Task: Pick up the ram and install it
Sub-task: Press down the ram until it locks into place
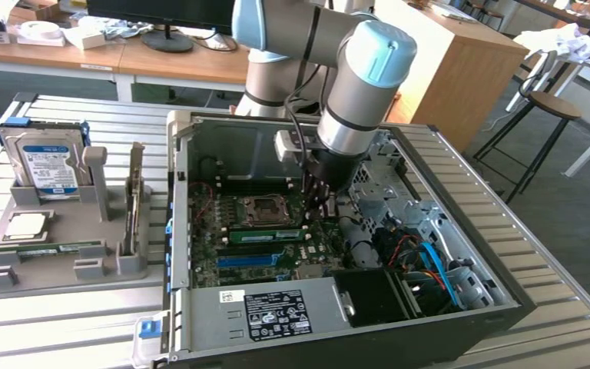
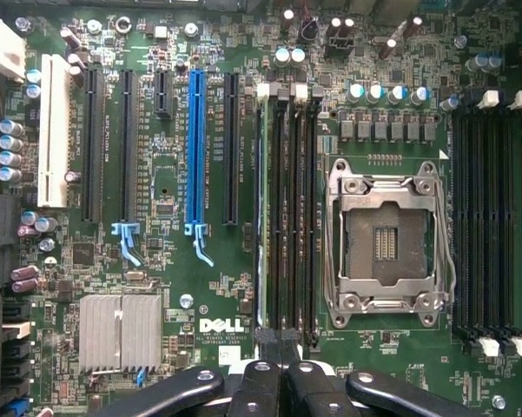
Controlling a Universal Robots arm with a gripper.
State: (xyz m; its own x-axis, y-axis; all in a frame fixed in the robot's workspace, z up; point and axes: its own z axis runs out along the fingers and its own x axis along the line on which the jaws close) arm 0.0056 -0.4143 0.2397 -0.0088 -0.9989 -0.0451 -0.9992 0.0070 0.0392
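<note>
Soft, even daylight fills the room, brightest on the slatted table at the exterior view's left. The open computer case [image 1: 398,231] sits dim inside, the arm [image 1: 362,84] shading it. Close up, the motherboard [image 2: 182,287] is evenly lit and crisp; capacitor tops glint, the black fingers [image 2: 261,387] blur slightly.
</note>
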